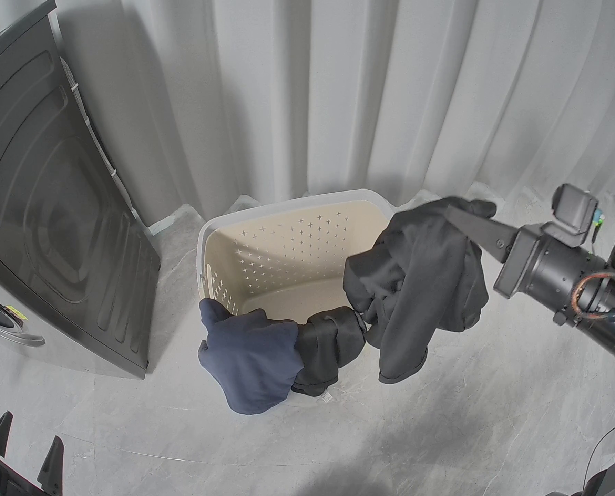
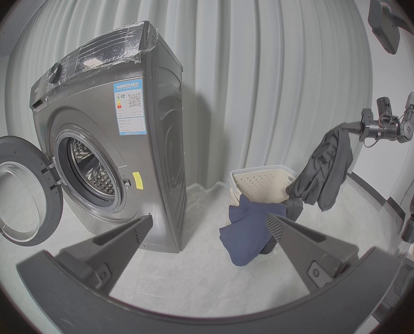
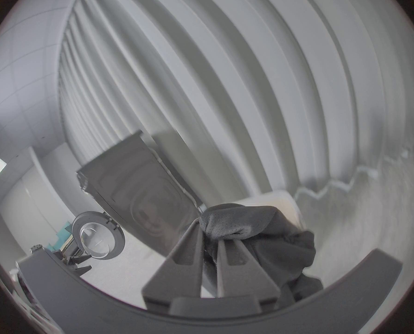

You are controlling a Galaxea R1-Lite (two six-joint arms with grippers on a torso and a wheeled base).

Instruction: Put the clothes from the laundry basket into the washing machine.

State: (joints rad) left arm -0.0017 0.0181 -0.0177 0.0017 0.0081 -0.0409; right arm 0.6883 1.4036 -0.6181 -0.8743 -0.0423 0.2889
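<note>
A pale grey marble-look floor [image 1: 459,394] is seen all around, closed off at the back by a white pleated curtain [image 1: 321,70] that puddles a bit at the bottom. Off to the left a grey front-load washing machine [image 2: 123,163] is parked, its round door [image 2: 16,191] swung wide open so the steel drum [image 2: 88,172] can be seen. A cream perforated laundry basket [image 1: 287,242] is set on the floor just beside the machine, up against the curtain. A dark grey garment [image 1: 417,277] is pinched at its top edge by the right end effector [image 1: 462,218], fingers closed tight on the cloth, and is held up over the basket's right side; the lower folds seem to be touching the rim there. A navy garment [image 1: 252,359] is draped over the near rim, hanging down outside, with a second dark garment [image 1: 328,346] slung over the rim right next to it. The left end effector [image 1: 30,432] is kept low and well apart from the basket, fingers spread wide, nothing gripped.
</note>
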